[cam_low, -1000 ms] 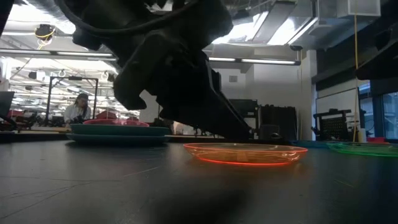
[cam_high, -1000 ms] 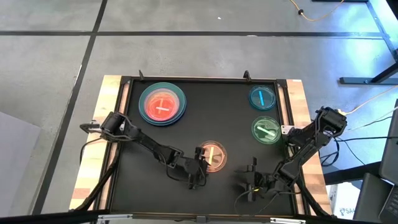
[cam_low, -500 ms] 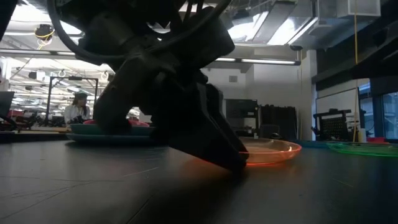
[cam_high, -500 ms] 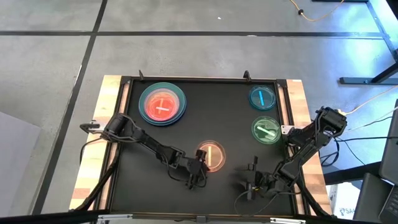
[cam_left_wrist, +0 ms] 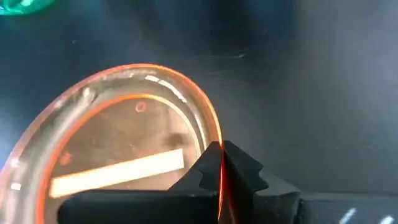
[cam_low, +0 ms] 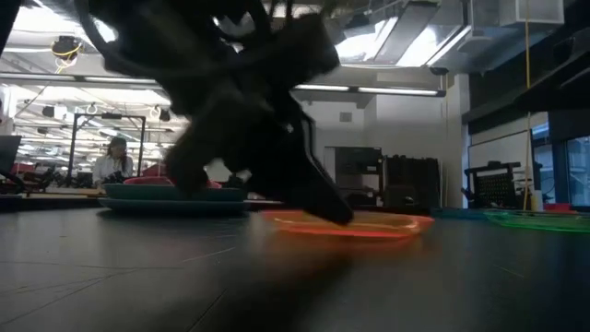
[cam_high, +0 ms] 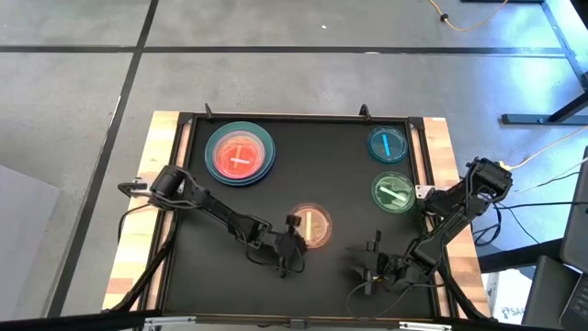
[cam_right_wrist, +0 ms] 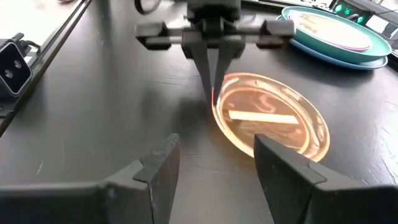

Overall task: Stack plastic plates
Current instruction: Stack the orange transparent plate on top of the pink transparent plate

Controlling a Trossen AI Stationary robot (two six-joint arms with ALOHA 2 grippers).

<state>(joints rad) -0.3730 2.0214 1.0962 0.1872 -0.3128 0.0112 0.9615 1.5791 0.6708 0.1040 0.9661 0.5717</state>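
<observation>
A translucent orange dish (cam_high: pixel 312 226) with a pale bar mark lies near the table's middle front. My left gripper (cam_high: pixel 295 224) stands at its left rim, shut on it. At the far left a blue and teal plate stack (cam_high: pixel 240 154) carries a red-pink dish on top. A cyan dish (cam_high: pixel 387 144) and a green dish (cam_high: pixel 393 192) lie flat at the right. My right gripper (cam_right_wrist: pixel 214 165) waits open near the front edge, right of the orange dish, with nothing between its fingers. My left gripper pinches the orange dish's left rim (cam_left_wrist: pixel 215 132) between its two fingers, one finger inside the dish and one outside. The fingers (cam_right_wrist: pixel 210 68) come slanting down from the table's left. The dish stays about level; whether it is clear of the table I cannot tell.
A raised frame (cam_high: pixel 294 117) borders the black mat, with wooden table edges (cam_high: pixel 138 248) outside it. Bare mat lies between the stack and the right-hand dishes. In the low view a person (cam_low: pixel 112 161) sits in the room far behind the table.
My left gripper has tipped down onto the orange dish's left rim and shut on it, taking hold.
</observation>
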